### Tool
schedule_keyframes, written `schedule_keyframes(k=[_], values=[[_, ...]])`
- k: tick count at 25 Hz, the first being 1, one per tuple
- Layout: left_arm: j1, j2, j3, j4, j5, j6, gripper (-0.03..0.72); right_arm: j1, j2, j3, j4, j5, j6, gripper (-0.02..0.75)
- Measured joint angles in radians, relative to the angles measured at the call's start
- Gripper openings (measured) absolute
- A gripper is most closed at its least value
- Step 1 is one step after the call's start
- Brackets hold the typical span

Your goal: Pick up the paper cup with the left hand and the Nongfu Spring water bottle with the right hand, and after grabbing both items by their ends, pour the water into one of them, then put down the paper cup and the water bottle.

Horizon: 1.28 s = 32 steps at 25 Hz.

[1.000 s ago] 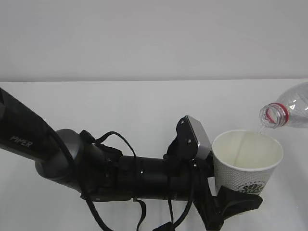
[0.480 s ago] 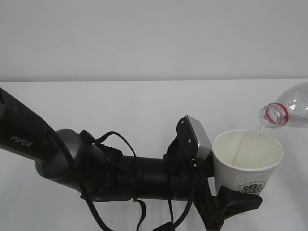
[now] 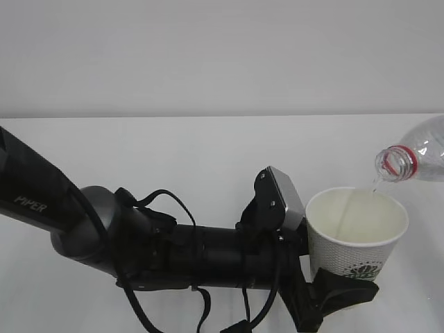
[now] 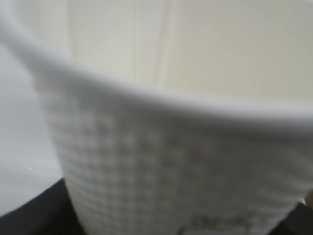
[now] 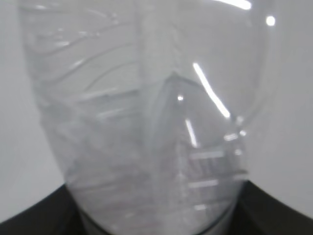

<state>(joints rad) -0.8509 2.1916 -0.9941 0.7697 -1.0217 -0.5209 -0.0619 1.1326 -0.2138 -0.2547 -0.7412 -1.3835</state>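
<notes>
Nearest the camera: left hand (image 3: 139,243), black arm marked "PIPER", reaches L to R across the lower exterior view; its claw (image 3: 340,291) pinches the paper cup (image 3: 356,239) low on the wall, near the base, cup upright & lifted off the white worktop (image 3: 173,159). Left wrist view confirms: embossed cup wall (image 4: 171,166) fills the frame, black claw parts at both lower corners. Beyond & above, at the R edge: Nongfu Spring water bottle (image 3: 416,156), uncapped, red neck ring, tipped neck-down w/ mouth just above the cup's far rim. Right hand is not seen in the exterior view; right wrist view shows its claw pinching the bottle (image 5: 146,122) at the base end, dark parts on either side. Step in hand: the pour. Thin stream of water (image 3: 375,184) drops from mouth into cup; fill level inside cup can't be read, interior looks pale & mostly bare. Bottle appears nearly drained. Next move, by judgement: tilt bottle back upright to stop flow, keep cup level, then lower both to the worktop & release.
</notes>
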Motion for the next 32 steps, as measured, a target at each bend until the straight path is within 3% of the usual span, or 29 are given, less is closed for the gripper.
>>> schedule_keyframes(k=[32], values=[[0.000, 0.000, 0.000, 0.000, 0.000, 0.000, 0.543, 0.000, 0.000, 0.000, 0.010, -0.001, -0.012, 0.430]])
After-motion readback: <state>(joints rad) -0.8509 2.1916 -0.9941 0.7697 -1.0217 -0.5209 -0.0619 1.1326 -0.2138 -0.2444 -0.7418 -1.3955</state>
